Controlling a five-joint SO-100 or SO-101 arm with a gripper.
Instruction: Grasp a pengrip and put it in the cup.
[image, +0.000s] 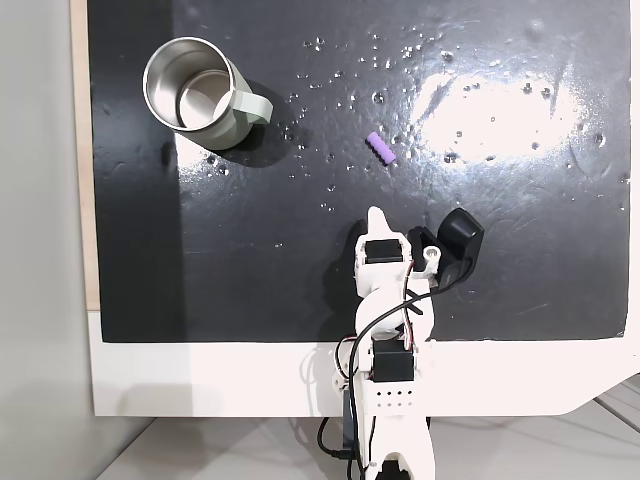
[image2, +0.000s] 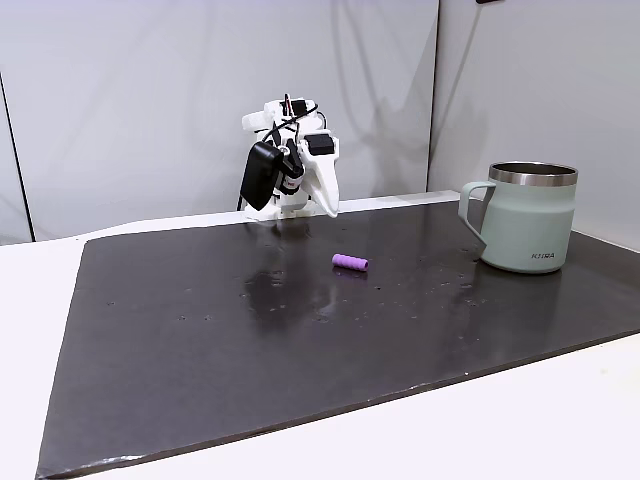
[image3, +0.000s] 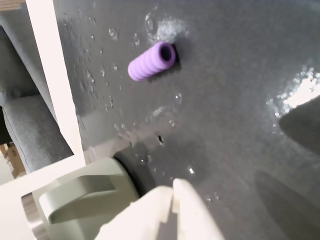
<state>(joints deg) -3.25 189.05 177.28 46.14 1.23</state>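
The light-purple pengrip (image: 380, 148) lies on its side on the black mat (image: 250, 270), also seen in the other fixed view (image2: 350, 262) and, ribbed and hollow, in the wrist view (image3: 151, 61). The sage-green steel cup (image: 195, 92) stands upright at the mat's far left corner, handle toward the pengrip; in the side fixed view the cup (image2: 528, 220) is at the right. My gripper (image: 376, 215) is folded back near the arm's base, shut with nothing in it, a short way from the pengrip. Its white fingertips (image3: 187, 205) meet at the bottom of the wrist view, beside the cup (image3: 80, 200).
Small white specks and water drops (image: 380, 98) dot the mat around the pengrip. A bright glare patch (image: 490, 110) covers the mat's right part. The white table (image: 200, 380) borders the mat at the arm's side. A grey wall (image2: 200, 90) stands behind the arm.
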